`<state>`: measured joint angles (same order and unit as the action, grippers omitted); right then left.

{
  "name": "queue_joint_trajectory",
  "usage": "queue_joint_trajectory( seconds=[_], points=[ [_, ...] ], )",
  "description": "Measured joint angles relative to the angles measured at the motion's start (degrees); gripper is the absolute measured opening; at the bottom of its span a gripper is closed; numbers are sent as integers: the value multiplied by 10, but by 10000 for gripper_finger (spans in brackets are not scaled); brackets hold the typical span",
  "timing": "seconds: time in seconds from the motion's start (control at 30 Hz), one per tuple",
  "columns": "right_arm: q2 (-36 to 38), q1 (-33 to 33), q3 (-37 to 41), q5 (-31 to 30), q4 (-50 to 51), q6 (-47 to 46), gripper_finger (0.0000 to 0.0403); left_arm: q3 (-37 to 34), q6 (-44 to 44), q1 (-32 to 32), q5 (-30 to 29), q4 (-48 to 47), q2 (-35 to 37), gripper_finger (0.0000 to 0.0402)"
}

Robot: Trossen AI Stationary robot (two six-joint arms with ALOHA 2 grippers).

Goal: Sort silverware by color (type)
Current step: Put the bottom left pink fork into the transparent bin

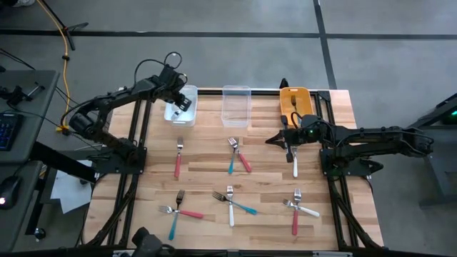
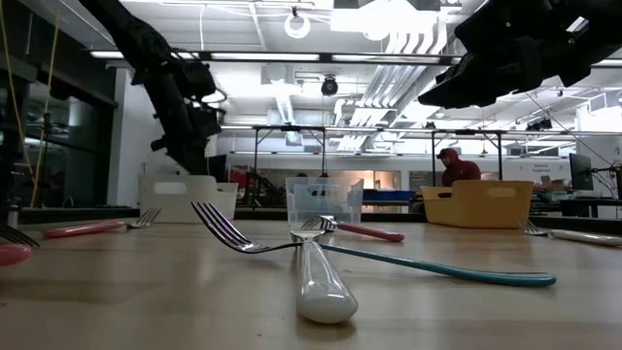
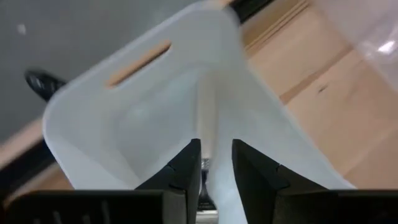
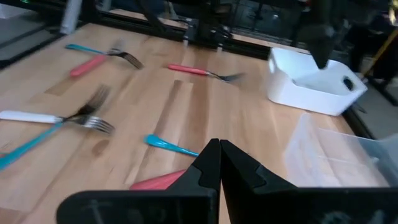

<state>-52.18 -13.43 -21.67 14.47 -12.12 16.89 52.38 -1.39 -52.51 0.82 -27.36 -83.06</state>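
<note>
High view — wood table (image 1: 214, 171); left tool (image 1: 183, 103) partly open, empty, above white-handled fork; right tool (image 1: 289, 148) clenched, empty.

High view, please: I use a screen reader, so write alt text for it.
Coloured forks lie scattered on a wooden table. The left hand hangs over a white bin; the right hand hovers above a white fork.

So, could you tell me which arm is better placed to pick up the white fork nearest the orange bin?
The right one. Its gripper hovers shut just beside that white fork, while the left gripper is across the table, over the white bin.
</note>
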Motion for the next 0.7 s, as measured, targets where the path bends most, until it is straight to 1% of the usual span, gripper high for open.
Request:
queue_joint_trajectory(
  seconds=[0.1, 0.2, 0.33, 0.37, 0.47, 0.53, 0.63, 0.7],
  points=[
    [0, 0, 0, -35, 0, 3, 0, -17, -9, 27, -6, 35, 38, 57],
    [-4, 0, 0, -39, -4, 12, 0, -55, -8, 56, -17, 93, 83, 34],
    [-26, 3, 0, -39, -24, -2, 0, -128, -6, 108, -22, 184, 151, 10],
    [-35, 7, 0, -48, -30, -6, 0, -149, -7, 124, -22, 213, 168, 6],
    [-65, 27, 0, -86, -46, -19, 0, -221, -8, 176, -21, 313, 212, 1],
    [-86, 46, 0, -127, -54, -31, 0, -270, -7, 211, -21, 383, 235, 1],
    [-111, 75, 0, -185, -60, -46, 0, -339, -4, 264, -21, 500, 254, 3],
    [-123, 92, 0, -211, -61, -68, 0, -379, -2, 295, -21, 573, 260, 3]
  ],
)
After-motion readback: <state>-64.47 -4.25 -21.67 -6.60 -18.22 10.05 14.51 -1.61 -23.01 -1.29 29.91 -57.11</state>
